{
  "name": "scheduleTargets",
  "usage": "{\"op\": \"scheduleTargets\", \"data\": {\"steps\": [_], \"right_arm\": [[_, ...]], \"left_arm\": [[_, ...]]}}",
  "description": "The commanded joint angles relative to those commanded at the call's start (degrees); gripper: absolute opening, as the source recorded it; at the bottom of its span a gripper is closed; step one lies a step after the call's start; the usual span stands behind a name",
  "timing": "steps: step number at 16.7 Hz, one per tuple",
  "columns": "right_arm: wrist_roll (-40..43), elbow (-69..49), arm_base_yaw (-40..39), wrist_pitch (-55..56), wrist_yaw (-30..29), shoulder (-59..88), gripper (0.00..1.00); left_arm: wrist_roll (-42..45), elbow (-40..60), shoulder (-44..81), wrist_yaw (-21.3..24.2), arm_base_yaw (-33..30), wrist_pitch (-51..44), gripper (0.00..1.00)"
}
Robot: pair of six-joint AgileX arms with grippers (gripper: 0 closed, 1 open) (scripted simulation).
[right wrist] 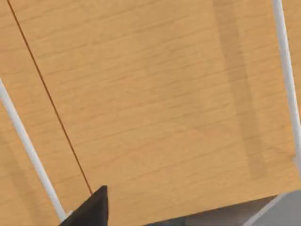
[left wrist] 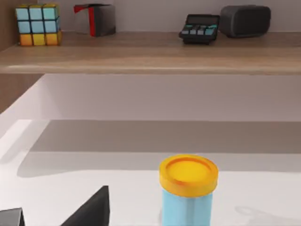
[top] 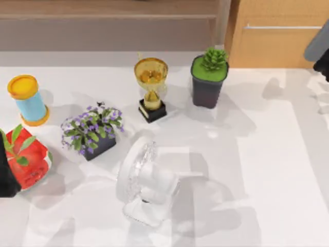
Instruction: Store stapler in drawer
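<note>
Presently: drawer with light orange-brown wooden front [top: 280, 43] and thin silver bar handle [top: 281, 27], top right, front flush. Right gripper [top: 320, 54] close before it, one dark fingertip [right wrist: 89, 209] visible; opening cannot be told. Left gripper [top: 7, 177] at left edge near blue yellow-capped cylinder [top: 28, 100]; opening likewise unclear.

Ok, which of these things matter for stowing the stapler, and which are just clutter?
Job: drawer and its bar handle; right gripper at the drawer front.

Clutter: trophy, succulent pot, purple flower pot, fan, blue canister, red pot; puzzle cube and calculator on the shelf. Left gripper is parked by the canister.
</note>
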State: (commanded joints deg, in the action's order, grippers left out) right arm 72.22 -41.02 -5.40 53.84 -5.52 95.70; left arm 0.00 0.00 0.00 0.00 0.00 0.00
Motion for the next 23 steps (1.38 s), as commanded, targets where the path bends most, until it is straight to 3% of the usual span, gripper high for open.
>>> {"op": "scheduleTargets", "data": {"steps": [8, 23], "right_arm": [[15.5, -11.5, -3.8, 17.4, -5.9, 27.8, 1.0], [17.1, -19.3, -4.0, 16.3, -6.0, 34.8, 1.0]], "left_arm": [[0.0, 0.0, 0.0, 0.0, 0.0, 0.0, 1.0], [0.0, 0.0, 0.0, 0.0, 0.0, 0.0, 1.0]]}}
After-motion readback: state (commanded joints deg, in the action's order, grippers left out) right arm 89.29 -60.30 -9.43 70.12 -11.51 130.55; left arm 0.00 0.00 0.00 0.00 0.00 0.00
